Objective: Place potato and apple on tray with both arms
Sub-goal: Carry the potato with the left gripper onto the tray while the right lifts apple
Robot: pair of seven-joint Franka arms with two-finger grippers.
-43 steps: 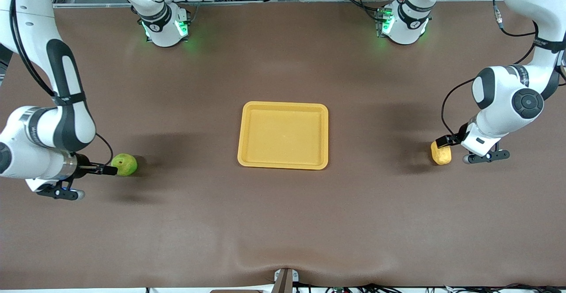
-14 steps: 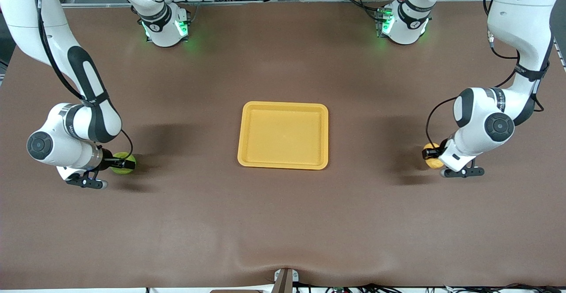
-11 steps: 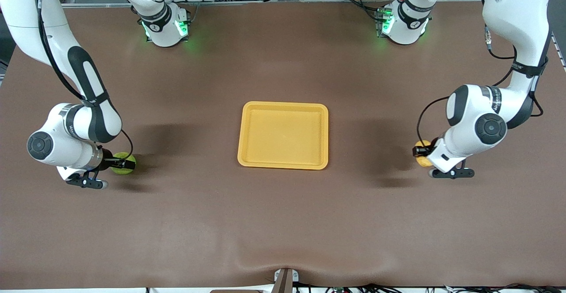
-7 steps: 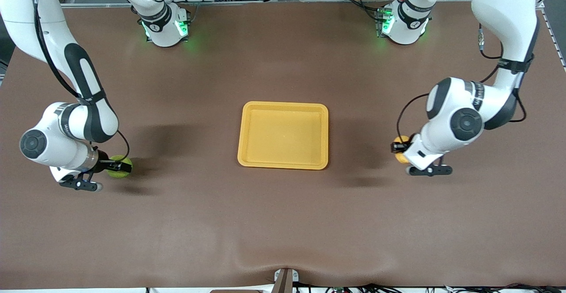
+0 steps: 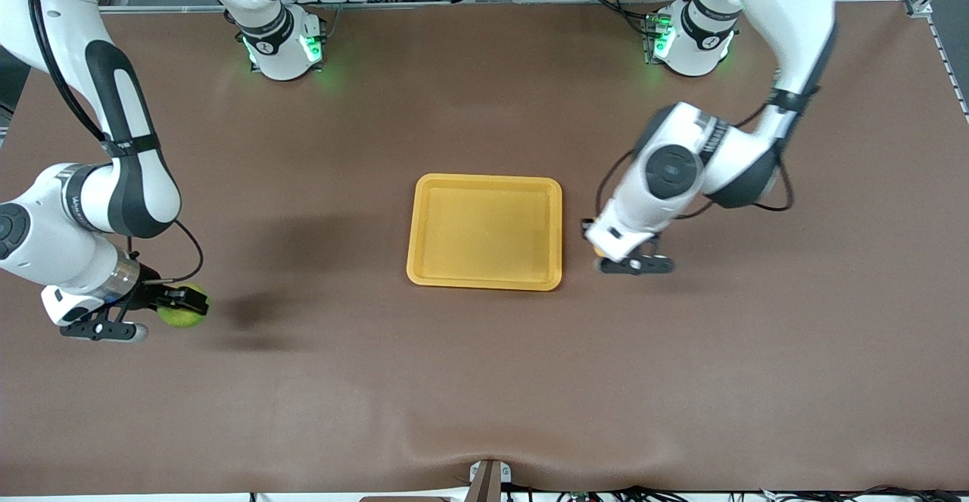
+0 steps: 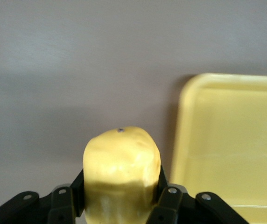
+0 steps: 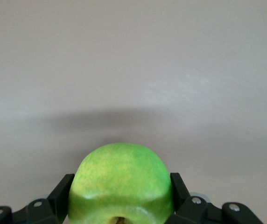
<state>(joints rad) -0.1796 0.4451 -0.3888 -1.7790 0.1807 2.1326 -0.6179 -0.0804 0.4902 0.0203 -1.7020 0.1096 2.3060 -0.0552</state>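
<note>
The right tool [image 5: 180, 304] hangs over the brown table [image 5: 484, 381] at the right arm's end, toward eight o'clock from the table's middle, and it pinches the green apple [image 5: 180, 311]. In the right wrist view the apple [image 7: 120, 184] sits squeezed between the two black fingers [image 7: 61, 195], its stem dimple just showing, with only bare table and a soft shadow past it.

The left tool [image 5: 598, 238] is over the table just beside the tray's edge on the left arm's side, at about three o'clock from the tray. It pinches the yellow potato [image 5: 597, 247], of which only a sliver shows under the wrist in the front view. In the left wrist view the potato [image 6: 122, 175] stands gripped between the fingers [image 6: 170, 198], and the tray's rounded corner [image 6: 189, 93] lies close ahead.

The yellow-orange tray [image 5: 419, 252] lies flat at the table's middle, with nothing on it.

At twelve o'clock both arm bases glow green. No writing can be read on either arm.
</note>
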